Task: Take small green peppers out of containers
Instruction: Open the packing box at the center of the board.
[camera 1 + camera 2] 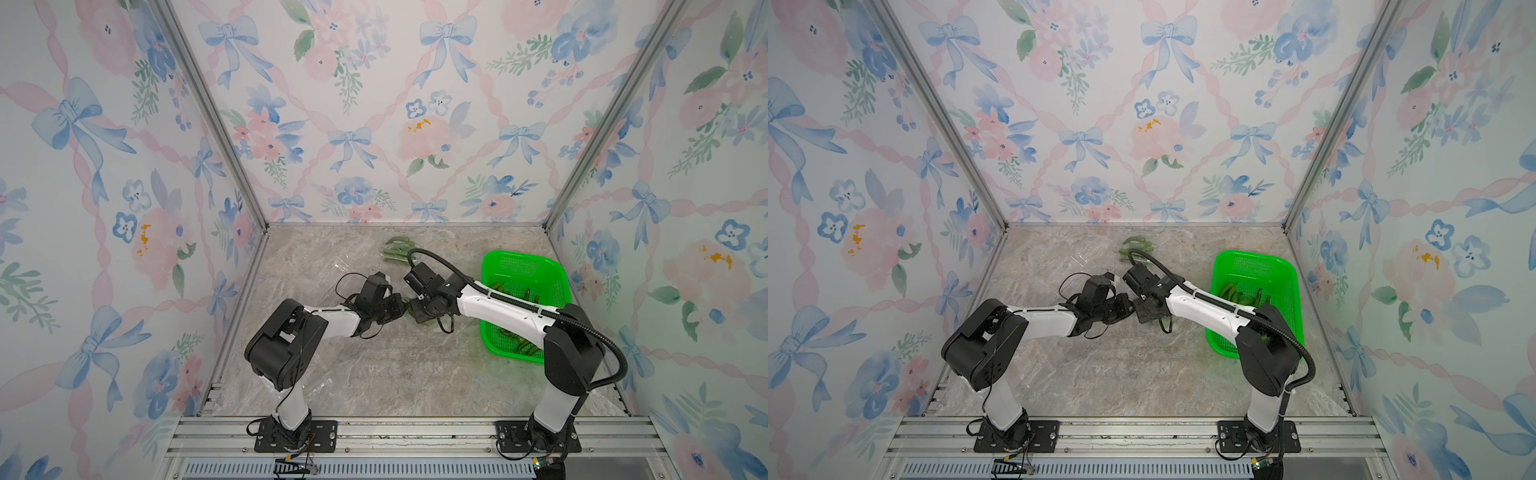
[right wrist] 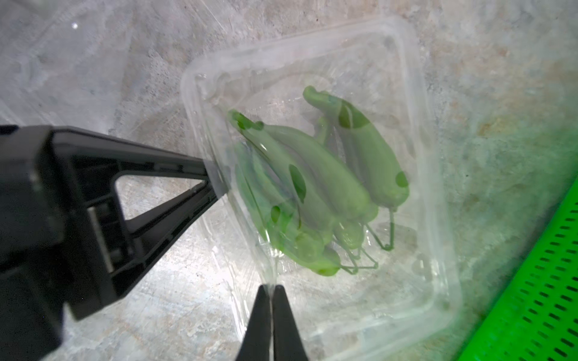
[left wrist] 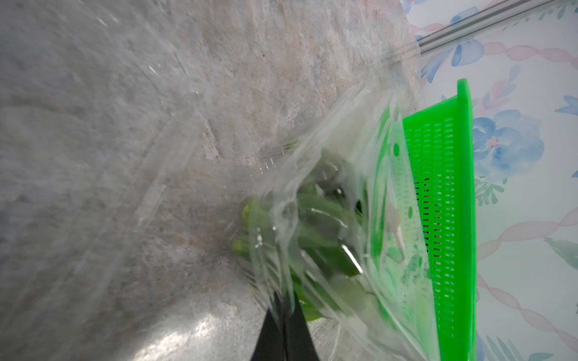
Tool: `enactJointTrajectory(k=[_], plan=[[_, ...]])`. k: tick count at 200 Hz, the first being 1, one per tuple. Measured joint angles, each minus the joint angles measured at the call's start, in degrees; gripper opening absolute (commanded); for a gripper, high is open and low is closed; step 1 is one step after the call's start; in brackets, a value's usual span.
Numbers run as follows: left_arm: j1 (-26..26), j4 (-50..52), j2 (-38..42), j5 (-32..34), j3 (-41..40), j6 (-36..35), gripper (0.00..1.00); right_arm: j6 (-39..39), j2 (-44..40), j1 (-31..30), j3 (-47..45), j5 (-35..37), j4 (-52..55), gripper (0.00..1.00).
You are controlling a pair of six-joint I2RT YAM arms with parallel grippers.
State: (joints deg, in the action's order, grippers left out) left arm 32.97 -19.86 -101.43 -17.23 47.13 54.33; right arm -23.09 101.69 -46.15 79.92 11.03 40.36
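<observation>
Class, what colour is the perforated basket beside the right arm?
Bright green. The basket shows best in a top view.

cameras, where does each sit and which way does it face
Top views: high over the front edge, facing down at the table; left arm and right arm show whole.
Left wrist: on the left arm, facing past the shut left gripper at clear container, peppers, green basket.
Right wrist: on the right arm, facing down at that container; right gripper and left gripper show.
Shared: both wrists see container, peppers, basket.
</observation>
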Motion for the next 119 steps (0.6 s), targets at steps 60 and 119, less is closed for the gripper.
enactJointTrajectory(k=[60, 119], plan=[[0.0, 0.5, 0.0, -0.4, 0.0, -0.1, 0.07, -0.7, -4.2, 3.5, 0.0, -4.9, -1.9, 0.00], [0.0, 0.5, 0.0, -0.4, -0.1, -0.3, 0.20, -1.3, -4.5, 6.4, 0.2, -8.0, -2.9, 0.23]])
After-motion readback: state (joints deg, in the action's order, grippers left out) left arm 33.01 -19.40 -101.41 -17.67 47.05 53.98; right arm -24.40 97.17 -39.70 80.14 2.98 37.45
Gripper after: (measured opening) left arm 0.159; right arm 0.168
